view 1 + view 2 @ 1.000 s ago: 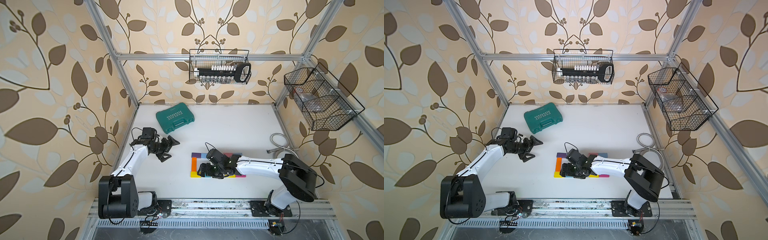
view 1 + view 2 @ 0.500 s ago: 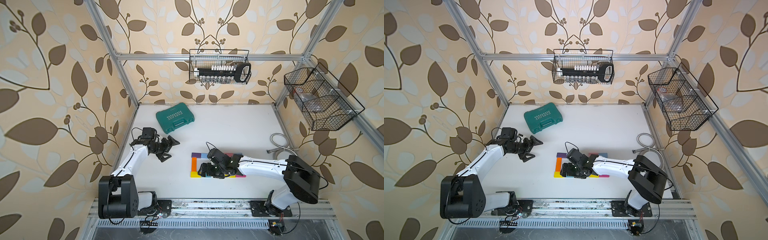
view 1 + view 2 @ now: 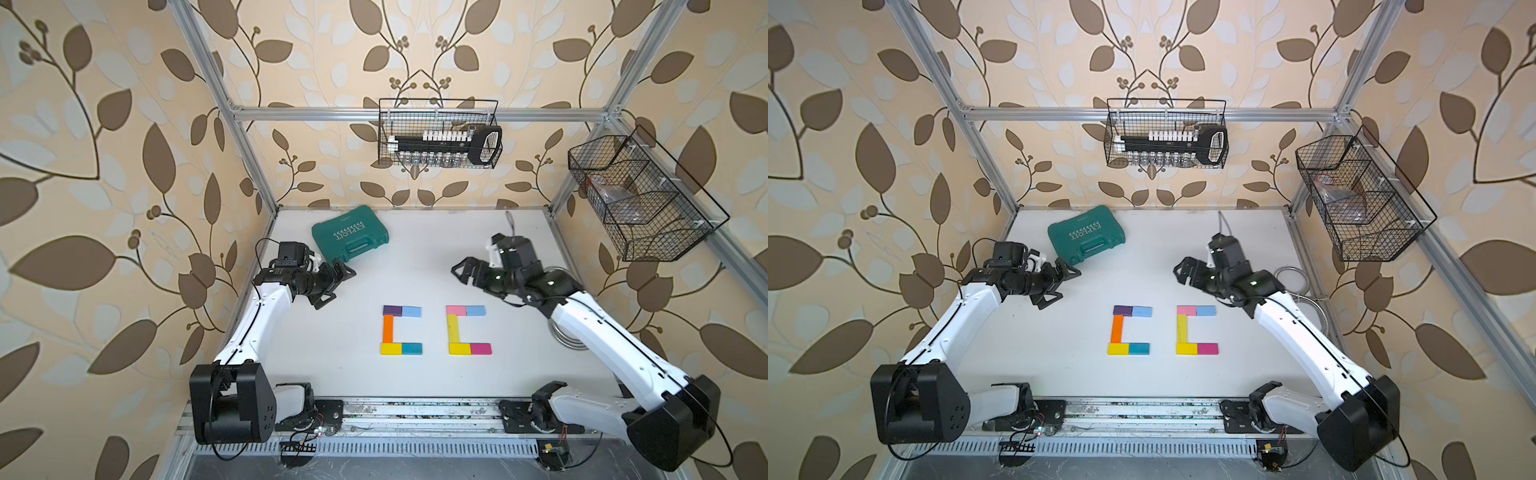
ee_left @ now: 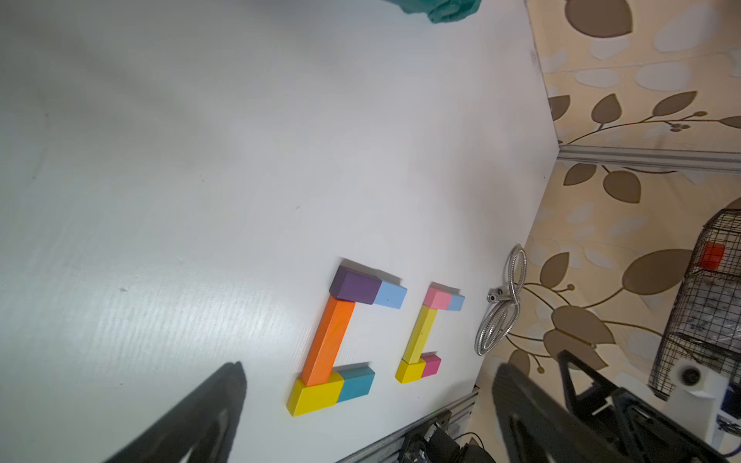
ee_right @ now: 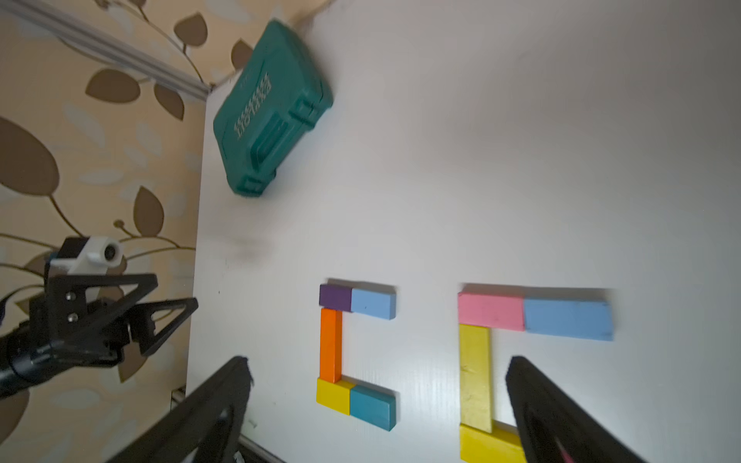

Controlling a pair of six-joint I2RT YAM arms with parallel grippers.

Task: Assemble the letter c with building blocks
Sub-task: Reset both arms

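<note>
— Where are the building blocks (image 3: 1182, 328)?

— All ten lie flat on the counter (image 3: 436, 257), between the two arms, as two C shapes side by side. In one, the purple block (image 3: 392, 310) and light blue block (image 3: 411, 311) touch end to end as the top bar. The orange block (image 3: 387, 328) is the spine, and the yellow block (image 3: 391, 349) and teal block (image 3: 412, 348) make the bottom bar.

— And the other?

— Same plan: pink block (image 3: 456, 310) and second light blue block (image 3: 475, 310) on top, long yellow block (image 3: 454, 328) down the side, second yellow block (image 3: 459, 348) and magenta block (image 3: 481, 349) below. Both bars jut from the spine toward the right arm's side, which leaves each letter's mouth open.

— Is anything held?

— No. The left fingers (image 3: 344, 269) are spread wide and empty, near a corner of the green case (image 3: 350, 238). The right fingers (image 3: 464, 266) are spread just as wide, also empty, raised over bare counter and well apart from the blocks.

— Why stand off like that?

— My guess is that the letter is finished, twice over. The blocks only butt against each other with nothing locking them, so a passing finger could knock a bar askew. Arms held clear protect the shapes.
</note>
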